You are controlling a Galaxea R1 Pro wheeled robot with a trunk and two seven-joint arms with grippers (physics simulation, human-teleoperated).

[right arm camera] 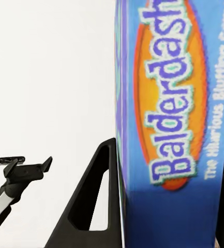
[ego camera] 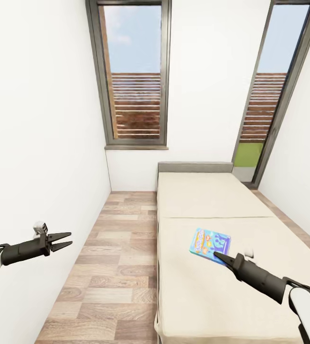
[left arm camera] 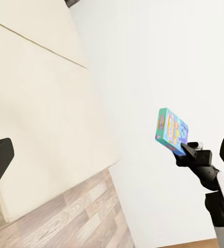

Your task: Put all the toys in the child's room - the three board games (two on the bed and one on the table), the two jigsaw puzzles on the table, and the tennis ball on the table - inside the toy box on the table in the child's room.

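A small blue board game printed "Balderdash" hangs just above the beige bed, and my right gripper is shut on its near edge. The right wrist view has the box standing between the black fingers. From the left wrist view, the same box is held up in the air by the right gripper, against the white wall. My left gripper is open and holds nothing, out over the wood floor at the left. The toy box, table, jigsaw puzzles and tennis ball are out of view.
The bed fills the right half of the narrow room, its grey headboard at the far end. A strip of wood-plank floor runs between the bed and the white left wall. Two tall windows are in the far wall.
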